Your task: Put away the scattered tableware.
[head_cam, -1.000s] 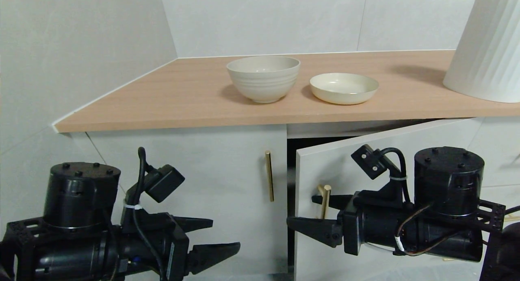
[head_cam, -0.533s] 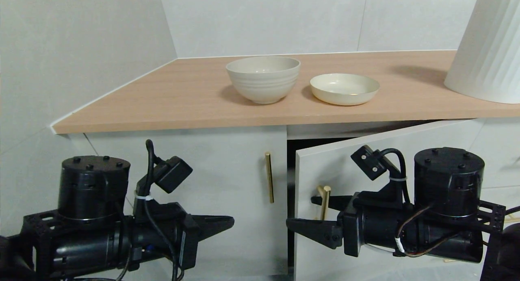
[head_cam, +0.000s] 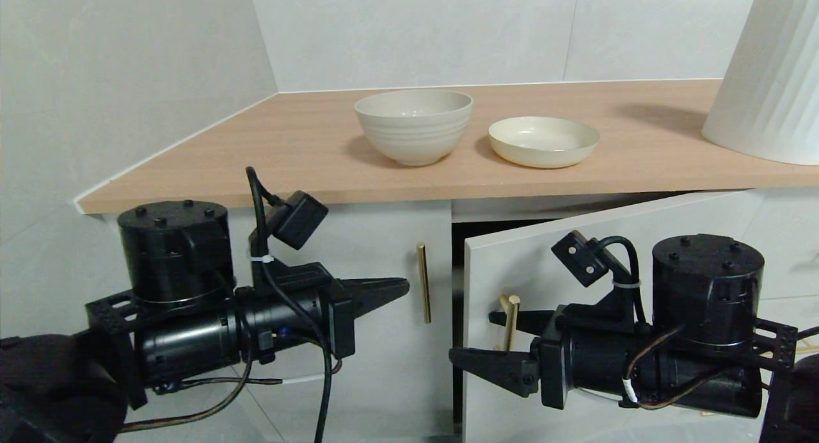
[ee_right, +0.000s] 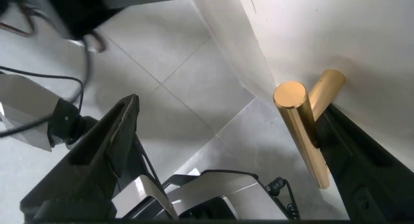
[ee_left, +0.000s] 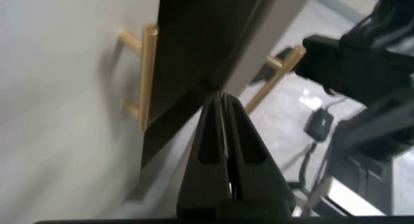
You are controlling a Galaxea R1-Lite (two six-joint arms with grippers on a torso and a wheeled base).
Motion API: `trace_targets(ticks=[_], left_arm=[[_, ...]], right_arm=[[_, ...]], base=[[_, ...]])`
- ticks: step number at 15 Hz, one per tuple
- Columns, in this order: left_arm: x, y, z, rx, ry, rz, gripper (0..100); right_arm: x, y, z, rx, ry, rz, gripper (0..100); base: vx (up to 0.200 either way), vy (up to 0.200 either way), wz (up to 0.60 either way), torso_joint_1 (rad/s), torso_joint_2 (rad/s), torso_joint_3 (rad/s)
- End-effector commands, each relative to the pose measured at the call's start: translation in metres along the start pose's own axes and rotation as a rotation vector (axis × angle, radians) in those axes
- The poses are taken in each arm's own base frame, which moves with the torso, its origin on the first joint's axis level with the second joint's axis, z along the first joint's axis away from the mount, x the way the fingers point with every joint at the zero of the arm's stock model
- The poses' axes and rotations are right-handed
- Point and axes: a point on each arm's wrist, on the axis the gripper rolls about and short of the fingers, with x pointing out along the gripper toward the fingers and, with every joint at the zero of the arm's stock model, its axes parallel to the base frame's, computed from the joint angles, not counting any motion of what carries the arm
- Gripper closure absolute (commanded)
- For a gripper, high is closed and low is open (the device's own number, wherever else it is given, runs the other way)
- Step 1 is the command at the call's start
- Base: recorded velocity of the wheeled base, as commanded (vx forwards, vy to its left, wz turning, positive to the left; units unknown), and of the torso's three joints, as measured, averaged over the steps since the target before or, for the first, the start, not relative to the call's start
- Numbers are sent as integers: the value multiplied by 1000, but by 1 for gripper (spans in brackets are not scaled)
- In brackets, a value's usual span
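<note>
**Tableware storage at an early stage: cabinet partly open, 2 vessels not yet stowed.**

The deep ribbed bowl and the shallow dish stand side by side, near but apart, on the wooden countertop; neither is held. Below, the right cabinet door is ajar, leaving a dark gap beside the shut left cabinet door. The right gripper has its fingers spread wide about the right door handle, a brass bar lying close beside 1 finger and not clamped. The left gripper, its fingers pressed together on nothing, points at the left door just beside the left door handle. On this evidence only the opening of 1 door is under way. Widening the gap, lifting both vessels and setting them inside all appear to be left.
</note>
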Motion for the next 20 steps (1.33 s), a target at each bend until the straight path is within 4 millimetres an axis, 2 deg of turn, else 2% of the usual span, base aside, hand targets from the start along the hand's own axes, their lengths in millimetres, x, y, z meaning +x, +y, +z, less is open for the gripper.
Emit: trace_targets(ticks=[1,2,4,5,12,18,20], left_arm=[[33,4,-35,-14,69,-41,100],[33,4,-35,-14,69,-41,100],[62,22,-54,24,-27,68,100],[67,21,-60,27,-29,65,100],[75,21,-64,36,-37,54,100],[94,7,-78,63,-63,-17,100],[99,8,-83,68,-75,-23,100]], right_arm=[[3,6,-4,-5,17,24,0],[3,6,-4,-5,17,24,0],[2,10,-4,-9,15,35,0],[2,10,-4,-9,16,36,0],[2,11,-4,-9,17,37,0],[2,10,-6,-7,24,36,0],[2,10,-6,-9,24,36,0]], base=[[0,0,0,0,0,0],[0,0,0,0,0,0],[0,0,0,0,0,0],[0,0,0,0,0,0],[0,0,0,0,0,0],[0,0,0,0,0,0],[0,0,0,0,0,0]])
